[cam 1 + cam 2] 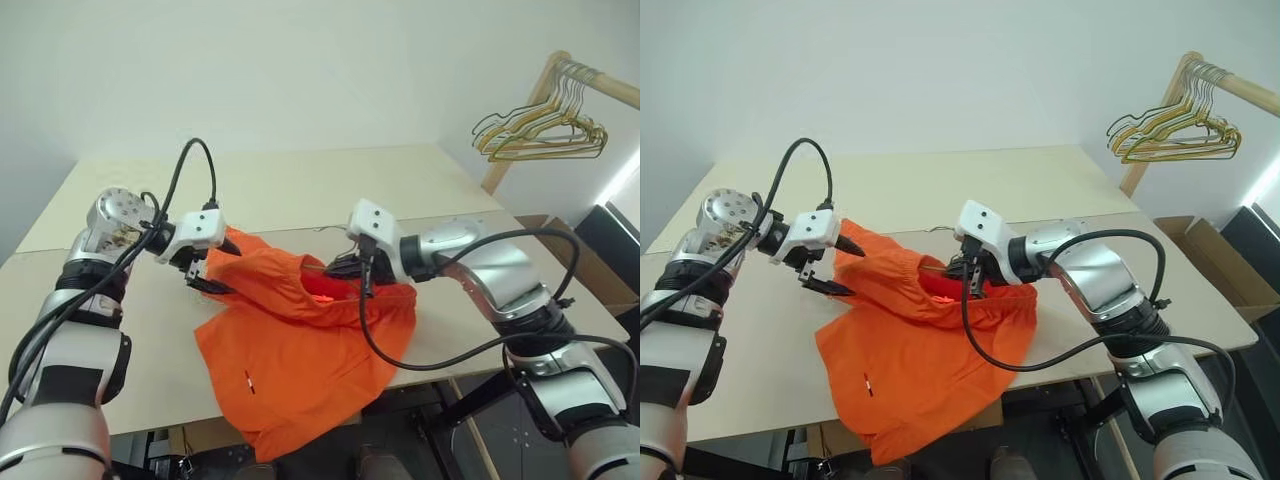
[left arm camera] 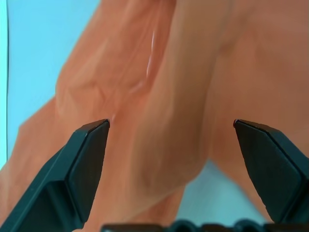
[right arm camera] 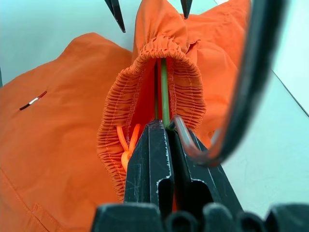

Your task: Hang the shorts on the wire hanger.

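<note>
Across the near edge of the table (image 1: 300,185) lie the shorts (image 1: 290,370), one leg spilling over the front and the gathered waistband lifted toward my grippers. They are soft, light cloth that sags and bunches wherever it is not held, so I judge the elastic waistband the only part firm enough to grip; the legs would just slide and fold. Inside the waistband opening runs the wire hanger (image 3: 164,87), a thin green-grey wire, stiff but springy and slick, likely to twist if held at one point only. My right gripper (image 3: 166,133) is pressed together on that wire just at the mouth of the waistband, fabric crowded round its fingers. My left gripper (image 1: 835,265) stands spread wide at the far side of the waistband, its fingertips (image 2: 94,140) either side of a fold of orange cloth without pinching it. Well apart, a bunch of gold and green hangers (image 1: 545,130) hangs on a wooden rail (image 1: 600,80).
</note>
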Controlling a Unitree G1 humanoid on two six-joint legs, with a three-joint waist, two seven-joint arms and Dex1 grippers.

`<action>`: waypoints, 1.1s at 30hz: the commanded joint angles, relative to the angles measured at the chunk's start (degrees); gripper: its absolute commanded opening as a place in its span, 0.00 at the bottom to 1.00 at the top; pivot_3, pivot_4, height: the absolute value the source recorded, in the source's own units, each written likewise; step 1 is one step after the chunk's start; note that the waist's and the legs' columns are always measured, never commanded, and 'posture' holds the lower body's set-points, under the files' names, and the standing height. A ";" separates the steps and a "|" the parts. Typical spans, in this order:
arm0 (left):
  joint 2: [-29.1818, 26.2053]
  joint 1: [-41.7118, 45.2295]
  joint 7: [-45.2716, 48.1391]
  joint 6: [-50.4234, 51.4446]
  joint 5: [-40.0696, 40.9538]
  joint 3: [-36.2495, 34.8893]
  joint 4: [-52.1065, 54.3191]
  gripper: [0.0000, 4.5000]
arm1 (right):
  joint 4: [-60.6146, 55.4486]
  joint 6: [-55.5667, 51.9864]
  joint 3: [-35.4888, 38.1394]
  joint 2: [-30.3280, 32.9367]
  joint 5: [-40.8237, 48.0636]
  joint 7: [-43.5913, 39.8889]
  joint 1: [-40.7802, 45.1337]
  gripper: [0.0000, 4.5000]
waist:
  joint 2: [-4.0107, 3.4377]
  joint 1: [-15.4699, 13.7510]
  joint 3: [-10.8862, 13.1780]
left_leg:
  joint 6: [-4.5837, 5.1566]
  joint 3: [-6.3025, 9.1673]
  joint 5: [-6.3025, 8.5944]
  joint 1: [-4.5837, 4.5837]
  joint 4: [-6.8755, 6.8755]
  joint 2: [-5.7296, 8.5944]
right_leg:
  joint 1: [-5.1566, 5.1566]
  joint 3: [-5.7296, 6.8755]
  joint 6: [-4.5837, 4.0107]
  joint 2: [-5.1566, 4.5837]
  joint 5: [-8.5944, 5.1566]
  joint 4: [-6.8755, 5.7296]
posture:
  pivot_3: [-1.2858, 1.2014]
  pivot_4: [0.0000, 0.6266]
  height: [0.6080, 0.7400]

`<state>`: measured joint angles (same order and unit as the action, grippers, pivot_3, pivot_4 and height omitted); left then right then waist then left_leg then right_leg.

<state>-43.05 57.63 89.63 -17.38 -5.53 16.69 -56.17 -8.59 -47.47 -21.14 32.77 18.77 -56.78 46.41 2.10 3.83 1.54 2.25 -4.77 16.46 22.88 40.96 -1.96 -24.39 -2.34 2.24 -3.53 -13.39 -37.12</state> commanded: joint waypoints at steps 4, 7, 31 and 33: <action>1.86 1.78 -2.05 -3.22 -1.20 -1.00 -1.44 0.67 | -2.43 0.74 2.98 1.18 0.78 -0.65 0.21 0.00 | 0.00 -0.02 0.00 | 0.00 -0.05 0.00 0.03 0.00 0.00 | 0.00 0.03 0.00 -0.01 0.00 0.00 | 0.49 0.00 1.00; 2.21 2.11 -3.66 -3.54 -1.78 -1.13 -2.47 0.43 | -2.48 0.64 3.06 1.41 0.81 -0.72 0.20 0.00 | 0.00 0.10 0.00 | 0.00 -0.03 0.00 0.01 0.00 -0.01 | 0.00 0.02 0.00 -0.01 0.00 0.00 | 0.49 0.00 1.00; -0.81 1.33 -3.71 0.25 0.34 -4.43 -2.34 0.01 | -1.99 2.15 2.80 5.22 0.00 -3.01 -0.91 0.00 | 0.00 0.14 0.00 | 0.00 0.00 0.00 0.01 0.00 -0.01 | -0.02 0.02 0.00 -0.01 0.00 0.00 | 0.50 0.00 1.00; -1.31 1.09 -3.76 1.55 0.77 -5.43 -2.21 0.01 | -2.09 2.80 2.25 6.20 -0.74 -3.10 -1.53 0.00 | 0.00 0.14 0.00 | 0.00 0.00 0.00 0.01 0.00 -0.01 | -0.01 0.01 0.00 -0.01 0.00 0.00 | 0.50 0.00 1.00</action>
<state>-43.15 57.79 86.18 -16.96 -6.31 13.14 -59.35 -9.44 -46.20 -20.65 37.95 18.71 -59.66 44.59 2.10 3.96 1.53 2.26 -4.77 16.46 22.88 40.96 -1.98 -24.41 -2.32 2.24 -3.53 -13.39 -37.12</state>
